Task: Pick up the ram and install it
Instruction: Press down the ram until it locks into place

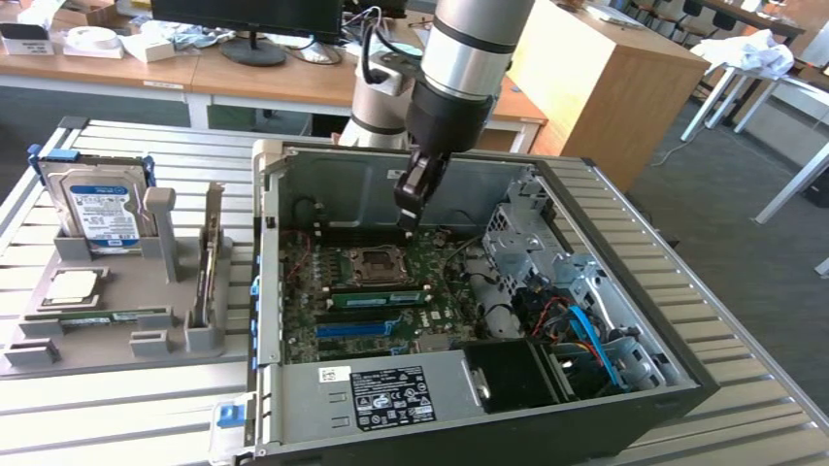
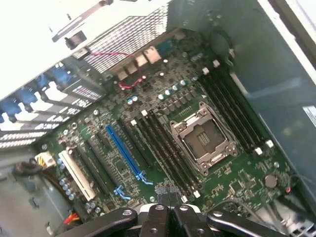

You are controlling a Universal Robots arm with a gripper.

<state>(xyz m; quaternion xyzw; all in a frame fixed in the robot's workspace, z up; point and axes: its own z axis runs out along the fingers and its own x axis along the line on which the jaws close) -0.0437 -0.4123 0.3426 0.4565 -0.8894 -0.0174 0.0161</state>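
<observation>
One arm reaches down into the open computer case (image 1: 622,291), which lies on its side on the slatted metal desk (image 1: 764,388). Its gripper (image 1: 408,221) hangs above the far edge of the motherboard (image 1: 340,282), just beyond the empty processor socket (image 1: 377,258). The fingers are pressed fully together, and nothing shows between them. In the wrist view the closed gripper (image 2: 167,197) points down over the board, near the end of the black memory slots (image 2: 165,143) that run beside the open socket (image 2: 202,137). A blue slot (image 2: 123,148) lies a few rows further off. The ram (image 1: 97,317), a long thin green stick, lies flat in a groove of the grey holder tray (image 1: 169,354) on the desk at the exterior view's left, well apart from the gripper and outside the case. On that same tray a hard drive (image 1: 104,209) stands upright at the back, a square silver chip (image 1: 74,286) sits just behind the ram, and a thin card (image 1: 212,257) stands on edge toward the case. Inside the case a second green strip (image 1: 376,296) lies along the slots nearer the camera than the socket. Whether that strip is a seated module cannot be told.
</observation>
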